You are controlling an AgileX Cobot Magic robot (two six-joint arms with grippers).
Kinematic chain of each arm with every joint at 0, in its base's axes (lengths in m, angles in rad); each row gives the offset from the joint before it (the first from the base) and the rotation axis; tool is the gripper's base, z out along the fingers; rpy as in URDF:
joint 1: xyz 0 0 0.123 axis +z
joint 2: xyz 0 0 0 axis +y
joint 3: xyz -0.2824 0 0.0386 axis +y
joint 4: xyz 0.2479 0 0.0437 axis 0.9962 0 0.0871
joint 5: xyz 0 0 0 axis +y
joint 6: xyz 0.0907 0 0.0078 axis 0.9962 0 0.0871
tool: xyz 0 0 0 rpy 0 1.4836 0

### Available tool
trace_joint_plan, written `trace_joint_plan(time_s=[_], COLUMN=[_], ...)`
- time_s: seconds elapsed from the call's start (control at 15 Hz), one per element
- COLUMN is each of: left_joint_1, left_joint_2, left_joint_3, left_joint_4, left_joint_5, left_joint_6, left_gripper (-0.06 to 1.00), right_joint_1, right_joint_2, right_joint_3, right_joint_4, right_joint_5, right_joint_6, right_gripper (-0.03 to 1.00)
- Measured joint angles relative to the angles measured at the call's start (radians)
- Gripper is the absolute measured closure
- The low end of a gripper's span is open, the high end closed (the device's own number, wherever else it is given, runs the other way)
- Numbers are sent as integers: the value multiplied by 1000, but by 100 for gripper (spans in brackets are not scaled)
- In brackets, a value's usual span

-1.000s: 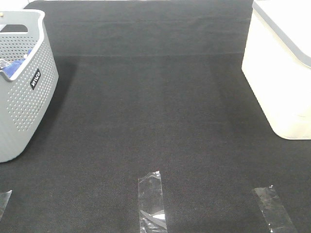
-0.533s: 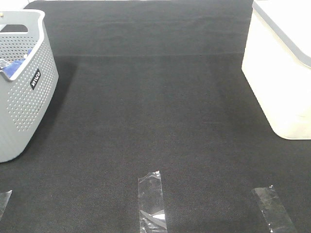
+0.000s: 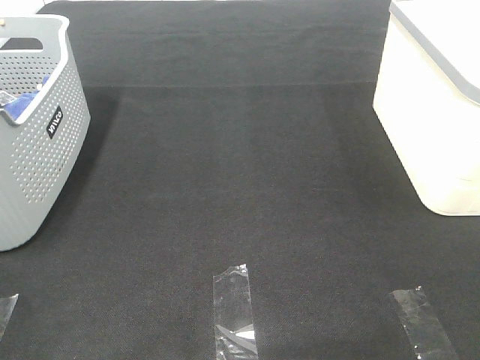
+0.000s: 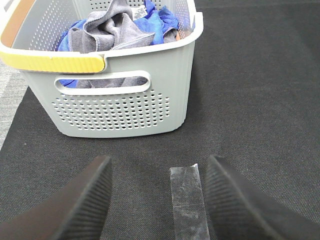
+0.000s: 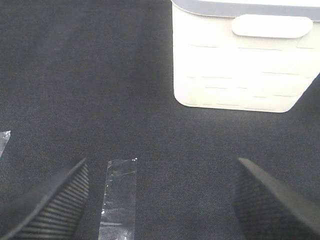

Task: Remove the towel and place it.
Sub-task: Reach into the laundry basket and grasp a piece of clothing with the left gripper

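The grey towel (image 4: 112, 31) lies crumpled inside the grey perforated basket (image 4: 120, 107), on top of a bright blue cloth (image 4: 160, 17). In the exterior high view the basket (image 3: 37, 142) stands at the left edge; only a bit of blue cloth (image 3: 22, 101) shows in it and the towel is hidden. My left gripper (image 4: 157, 200) is open and empty, well above the black mat a short way in front of the basket. My right gripper (image 5: 160, 200) is open and empty, facing the cream bin (image 5: 240, 60). Neither gripper shows in the exterior high view.
A cream bin with a grey rim (image 3: 435, 105) stands at the right edge. Clear tape strips (image 3: 234, 311) (image 3: 421, 322) lie on the black mat (image 3: 240, 172) near its front edge. The basket has a yellow handle grip (image 4: 55, 61).
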Motion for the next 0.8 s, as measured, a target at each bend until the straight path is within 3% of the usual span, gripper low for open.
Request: trace_joint_plan(time_s=[0.8], left_joint_1=[0], left_joint_2=[0], left_joint_3=[0], left_joint_4=[0], left_joint_5=[0], left_joint_6=[0], left_gripper=[40], right_joint_1=[0], right_joint_2=[0], right_joint_3=[0], right_joint_4=[0], right_joint_5=[0], right_joint_6=[0], right_gripper=[23])
